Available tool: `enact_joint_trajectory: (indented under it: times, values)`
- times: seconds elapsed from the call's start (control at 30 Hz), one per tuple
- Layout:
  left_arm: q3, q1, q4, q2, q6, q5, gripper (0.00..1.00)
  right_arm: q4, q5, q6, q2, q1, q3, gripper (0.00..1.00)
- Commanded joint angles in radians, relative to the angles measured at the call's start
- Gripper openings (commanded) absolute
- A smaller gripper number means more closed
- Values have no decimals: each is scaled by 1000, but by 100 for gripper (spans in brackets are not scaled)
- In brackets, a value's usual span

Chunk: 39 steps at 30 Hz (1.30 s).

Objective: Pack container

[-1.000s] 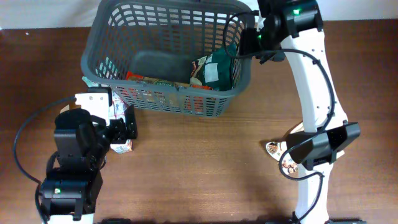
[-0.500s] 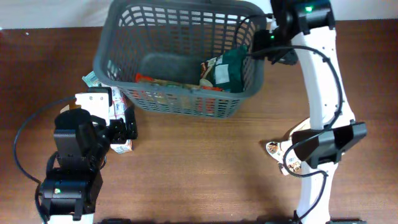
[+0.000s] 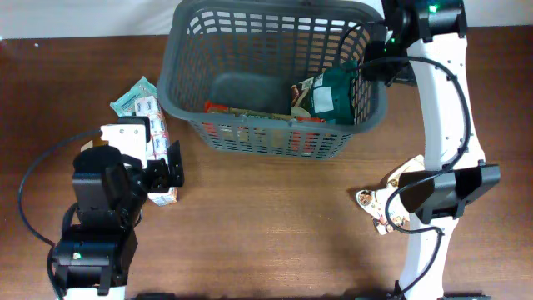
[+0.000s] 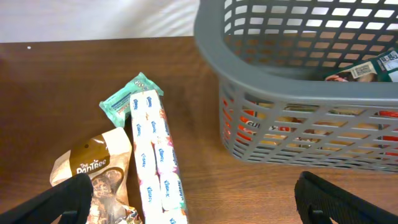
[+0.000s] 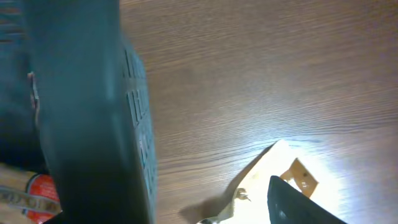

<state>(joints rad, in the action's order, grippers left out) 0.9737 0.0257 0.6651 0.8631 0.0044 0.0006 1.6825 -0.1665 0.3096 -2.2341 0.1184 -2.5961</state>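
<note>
Brown wooden table (image 3: 275,225) carries everything. The container (image 3: 266,122) sits at its far side, right of centre. A green bag (image 3: 333,96) and red packets (image 3: 241,108) already lie in it, so packing looks partly done.

The right gripper (image 3: 376,67) is at the container's right rim. In the right wrist view the wall stands between its jaws, which are part open around it, as if steadying or placing the container.

The left gripper (image 4: 199,202) hovers wide open and empty at the near left. Beneath it lie a strip of tissue packs (image 4: 155,162) and a brown snack pouch (image 4: 93,168), with a small green packet (image 4: 121,99) at the strip's far end. Another small packet (image 3: 375,208) lies near the right arm's base.

The next move probably calls for the left gripper to drop onto one loose packet and close across its narrow width. It would then have to lift it clear of the rim before letting go inside.
</note>
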Motion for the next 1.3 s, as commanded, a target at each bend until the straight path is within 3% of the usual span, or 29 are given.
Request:
enact_joint_trajectory:
  times: [0.0, 0.2, 0.43, 0.77, 1.27]
  values:
    - [23, -5, -3, -5, 16, 1, 99, 7, -142, -32, 3, -35, -2, 70]
    - [22, -5, -7, -5, 16, 4, 99, -25, -141, -98, 5, -35, -2, 71]
    - [22, -5, -6, -5, 16, 4, 99, -138, 66, -337, 8, -35, -2, 63]
    - [22, -5, -6, -5, 16, 3, 99, -218, 212, -513, 8, -36, -1, 34]
    - [22, -5, -6, -5, 16, 3, 99, -251, 216, -635, 8, -36, -1, 29]
